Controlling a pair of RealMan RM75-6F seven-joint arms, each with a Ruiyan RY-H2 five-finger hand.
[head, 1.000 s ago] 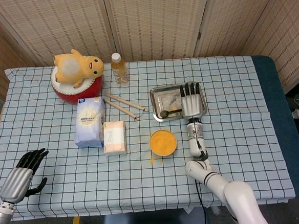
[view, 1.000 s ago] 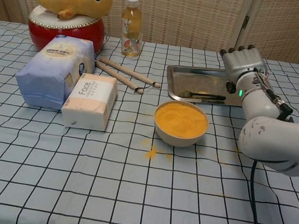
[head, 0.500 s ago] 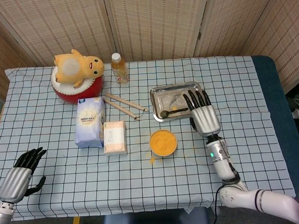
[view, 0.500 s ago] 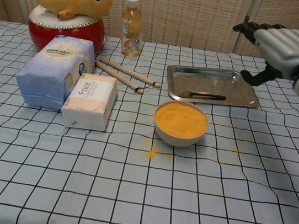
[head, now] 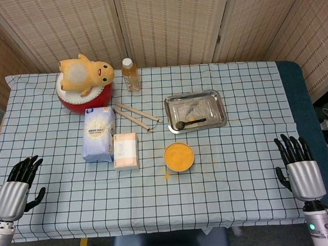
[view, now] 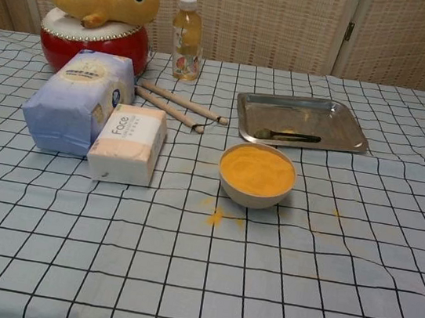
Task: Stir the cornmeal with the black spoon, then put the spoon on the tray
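Both of my hands sit low at the near corners of the table, and neither one holds anything. On my right side, my right hand [head: 300,167] hangs at the near right edge with its back to the head camera, fingers spread and pointing away from me, empty. On the other side, my left hand [head: 15,187] rests at the near left edge in the same way, fingers apart and empty. Neither hand appears in the chest view.

Well ahead of my right hand and off toward my left lies the metal tray [head: 217,117] [view: 343,137]. The black spoon [head: 189,122] [view: 287,136] lies flat inside it, along the near side of the tray, its bowl end toward my left hand and its handle running toward my right. Just nearer me than the tray stands the bowl of cornmeal [head: 179,156] [view: 257,172], full of yellow meal and apart from the tray. Some spilled meal [view: 215,216] lies on the checked tablecloth [head: 245,83] just in front of the bowl.

Ahead of my left hand, toward the middle, a tissue pack [head: 126,151] lies beside a blue-and-white bag [head: 99,134]. Beyond them two wooden sticks [head: 135,116] lie side by side at a slant. At the far edge a yellow plush toy [head: 85,73] lies on top of a red drum [head: 84,100], with a small bottle [head: 130,74] standing near it.
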